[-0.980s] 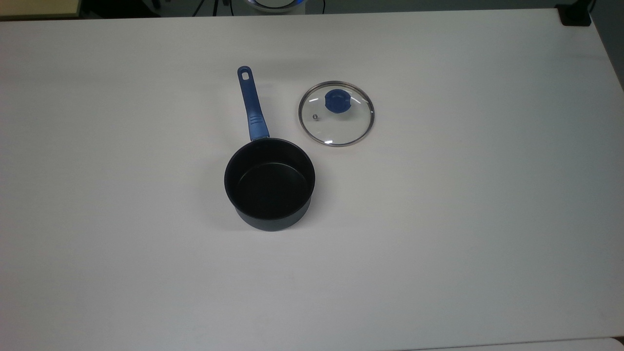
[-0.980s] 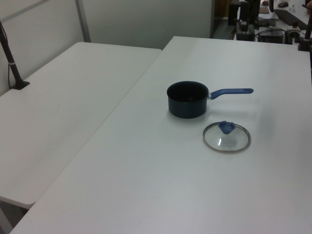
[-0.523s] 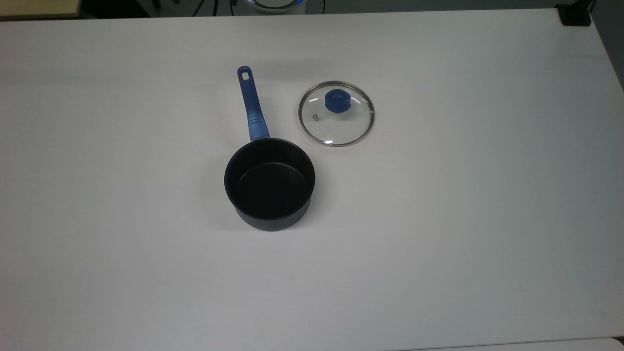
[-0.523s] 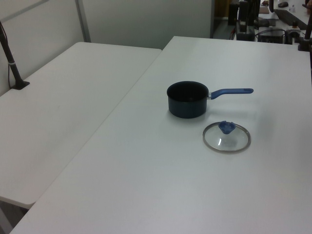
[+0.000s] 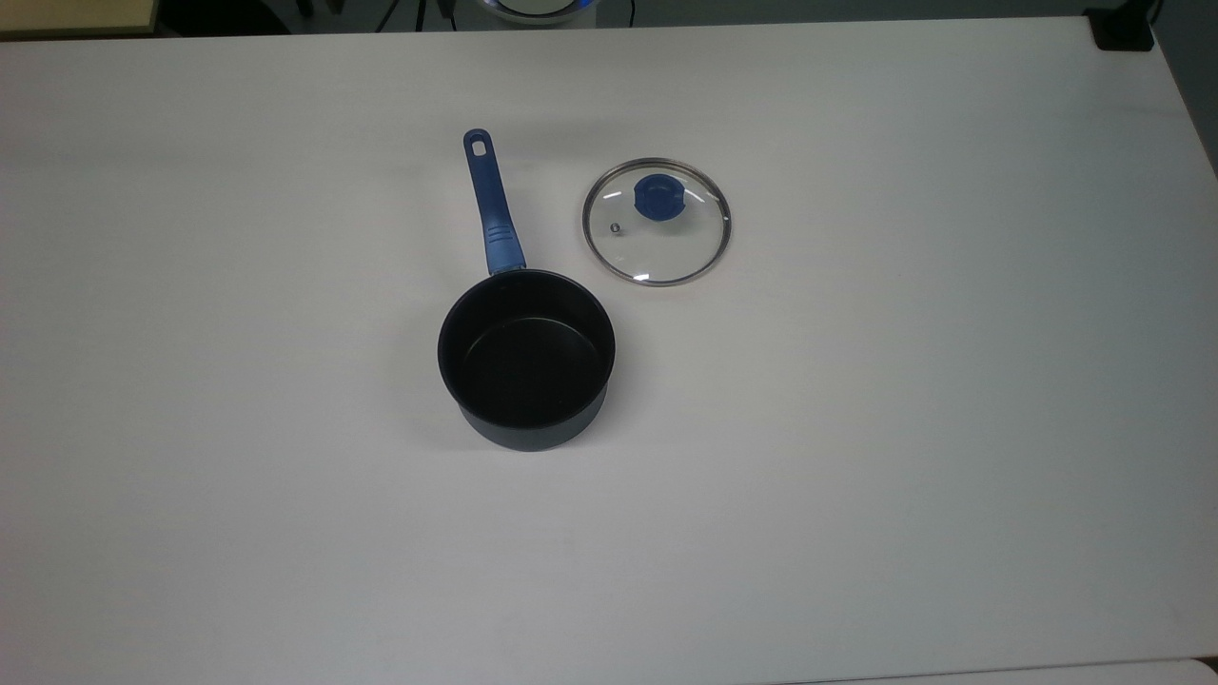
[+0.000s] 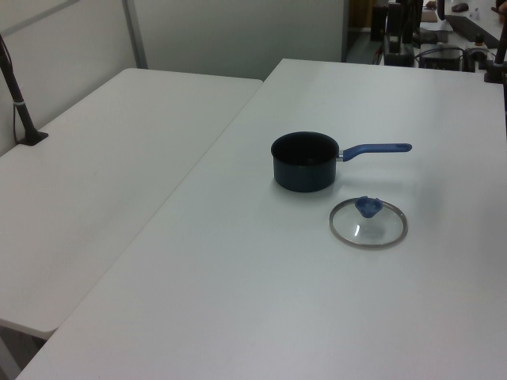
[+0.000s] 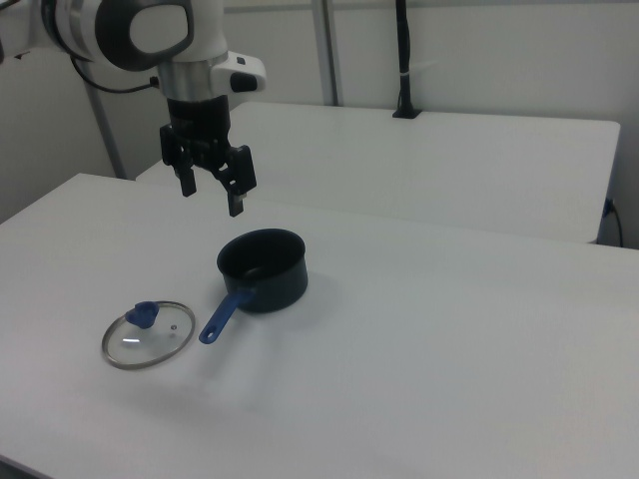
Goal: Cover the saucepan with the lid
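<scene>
The saucepan [image 5: 526, 360] is sitting empty, the glass lid [image 5: 657, 222] lying flat beside it; the gripper [image 7: 212, 188] is hanging wide open, holding nothing.

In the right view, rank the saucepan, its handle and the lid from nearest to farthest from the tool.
As the right view shows it:
1. Saucepan, just below and to the right of the open tool, which hangs in the air.
2. Handle, reaching down-left from the pan.
3. Lid, flat on the table, farthest to the lower left.
</scene>
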{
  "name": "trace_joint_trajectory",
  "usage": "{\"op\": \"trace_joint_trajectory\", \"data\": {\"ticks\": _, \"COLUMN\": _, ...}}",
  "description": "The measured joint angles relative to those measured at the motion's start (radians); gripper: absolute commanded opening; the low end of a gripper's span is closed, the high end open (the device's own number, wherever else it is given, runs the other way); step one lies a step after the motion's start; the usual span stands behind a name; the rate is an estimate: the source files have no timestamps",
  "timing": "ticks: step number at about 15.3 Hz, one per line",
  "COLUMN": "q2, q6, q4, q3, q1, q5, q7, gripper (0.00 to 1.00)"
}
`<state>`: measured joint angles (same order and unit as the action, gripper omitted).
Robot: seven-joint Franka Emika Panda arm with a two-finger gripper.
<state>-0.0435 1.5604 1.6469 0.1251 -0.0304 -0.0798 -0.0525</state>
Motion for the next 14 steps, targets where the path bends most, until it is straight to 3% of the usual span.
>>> {"op": "trace_joint_trajectory", "data": {"ticks": 9, "q2": 0.035, "q6": 0.000, "q4": -0.018, "q3": -0.010, "q1": 0.007, "q5": 0.000, "q7": -0.008, "gripper": 1.00}}
{"op": "trace_joint_trajectory", "data": {"ticks": 12, "q2": 0.053, "q6": 0.023, "q4": 0.019, "q3": -0.030, "q1": 0.059, "q5": -0.001, "q7": -0.010, "gripper": 1.00}}
{"op": "trace_joint_trajectory", "data": {"ticks": 14, "q2": 0.055, "q6": 0.129, "q4": 0.085, "q3": -0.035, "q1": 0.123, "q5": -0.001, "q7": 0.029, "gripper": 1.00}}
